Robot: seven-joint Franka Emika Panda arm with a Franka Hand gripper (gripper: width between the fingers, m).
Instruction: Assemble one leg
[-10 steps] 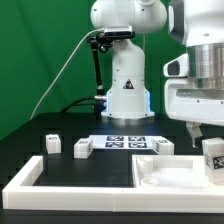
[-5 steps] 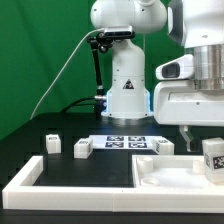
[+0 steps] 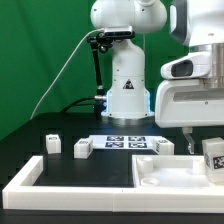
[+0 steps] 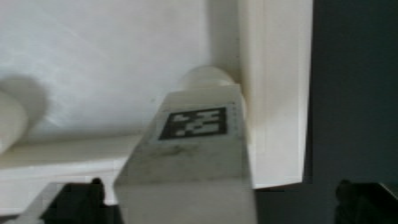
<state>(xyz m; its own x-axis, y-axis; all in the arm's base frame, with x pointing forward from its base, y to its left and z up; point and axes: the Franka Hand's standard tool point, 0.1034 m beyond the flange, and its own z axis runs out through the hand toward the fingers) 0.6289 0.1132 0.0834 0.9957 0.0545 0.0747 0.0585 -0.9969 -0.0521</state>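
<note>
A leg (image 3: 212,155), a small white post with a black-and-white tag, stands at the exterior view's right, over the corner of the white tray (image 3: 160,176). My gripper (image 3: 205,147) is right above it. In the wrist view the leg (image 4: 192,140) lies between my two dark fingertips (image 4: 71,203), with its tag facing the camera. The jaws stand wide apart, with a gap on each side of the leg. The gripper (image 4: 217,208) is open and straddles the leg. The leg's foot is hidden.
Three more small white legs (image 3: 53,142) (image 3: 82,148) (image 3: 160,146) stand on the black table around the marker board (image 3: 125,142). A white rimmed frame (image 3: 30,178) runs along the front left. The arm's base (image 3: 127,85) stands behind.
The gripper's body has turned above the leg. The leg itself has stayed in place.
</note>
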